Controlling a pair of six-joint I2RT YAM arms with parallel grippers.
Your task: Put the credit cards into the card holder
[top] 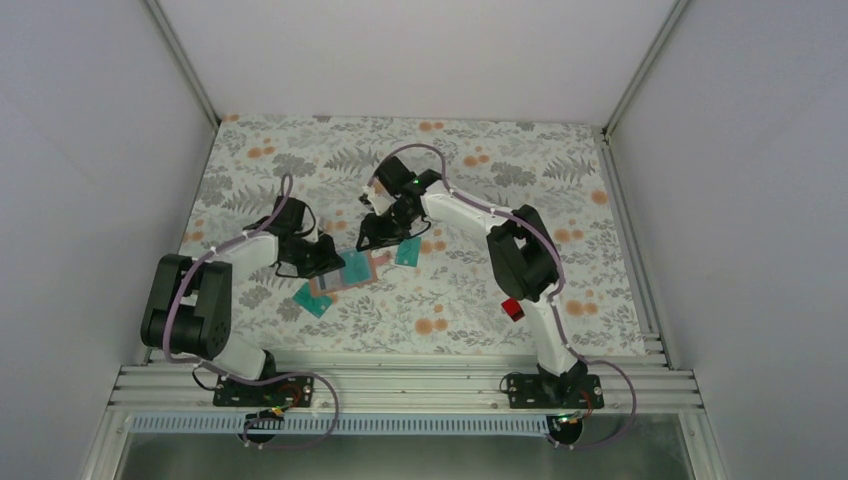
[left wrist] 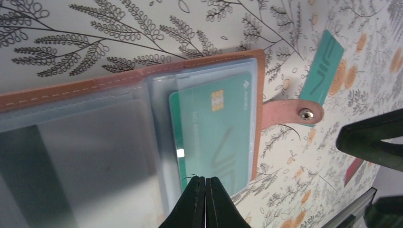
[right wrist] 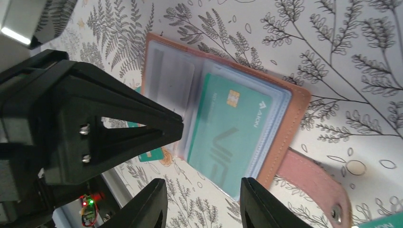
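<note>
- card holder (left wrist: 47,92) lies opened flat on the desk (top: 450,300), clear sleeves up so cards can slide in; snap strap (left wrist: 290,111) flopped aside
- one teal card (left wrist: 214,133) sits in the outer sleeve; looks nearly seated
- my left end effector (left wrist: 205,183) closed, tips together at the sleeve edge; likely pinning the holder; can't tell if it pinches plastic
- my right end effector (right wrist: 202,183) part open above the holder, empty; free for the next card
- loose teal card (left wrist: 323,66) beside the strap, red card (top: 513,308) well apart; both not yet in
</note>
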